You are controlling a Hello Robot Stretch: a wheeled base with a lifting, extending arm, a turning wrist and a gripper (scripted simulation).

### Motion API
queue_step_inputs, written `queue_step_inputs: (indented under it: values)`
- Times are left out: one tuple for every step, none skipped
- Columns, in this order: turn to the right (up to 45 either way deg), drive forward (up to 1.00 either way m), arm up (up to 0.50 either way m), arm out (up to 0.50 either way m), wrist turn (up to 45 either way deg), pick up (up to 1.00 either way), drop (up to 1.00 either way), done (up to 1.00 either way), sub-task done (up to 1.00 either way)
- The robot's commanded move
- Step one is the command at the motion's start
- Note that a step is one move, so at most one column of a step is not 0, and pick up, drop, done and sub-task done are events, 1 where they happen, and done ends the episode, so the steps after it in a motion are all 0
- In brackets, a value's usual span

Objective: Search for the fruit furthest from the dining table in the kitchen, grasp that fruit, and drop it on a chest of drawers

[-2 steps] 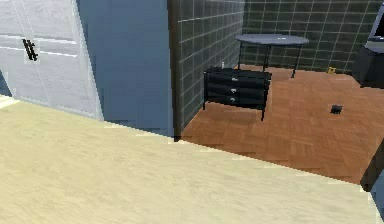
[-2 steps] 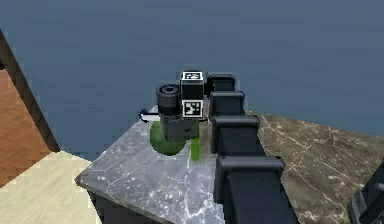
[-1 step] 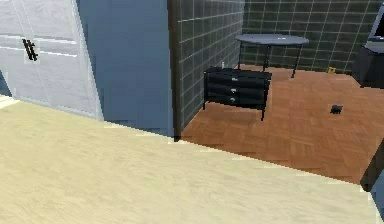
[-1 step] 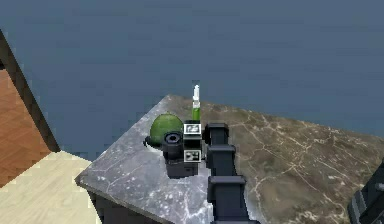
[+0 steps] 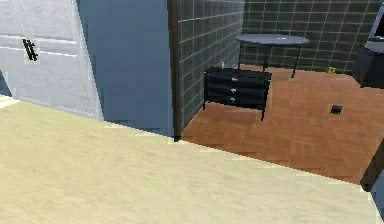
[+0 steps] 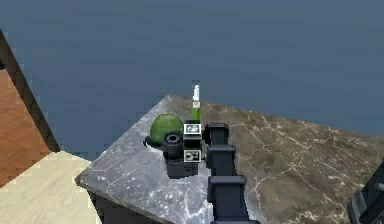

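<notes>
In the arm side view a round green fruit (image 6: 164, 127) lies at the gripper's far end, over the corner of a grey marble counter (image 6: 290, 160). The dark arm rises from the bottom edge to the gripper (image 6: 170, 143), which sits right against the fruit. I cannot tell whether the gripper holds anything. A slim green and white bottle (image 6: 197, 100) stands just behind the fruit. In the forward view a black chest of drawers (image 5: 237, 87) stands on the brown floor, with a round grey table (image 5: 272, 40) behind it.
A blue wall (image 5: 130, 60) and its corner stand between the pale floor and the dark-tiled room. A white door (image 5: 40, 55) is at the forward view's left. A small dark thing (image 5: 336, 109) lies on the brown floor. A dark unit (image 5: 372, 60) stands at the right edge.
</notes>
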Motion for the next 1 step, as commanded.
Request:
queue_step_inputs:
  values:
    - [0.0, 0.00, 0.10, 0.00, 0.0, 0.00, 0.00, 0.00, 0.00]
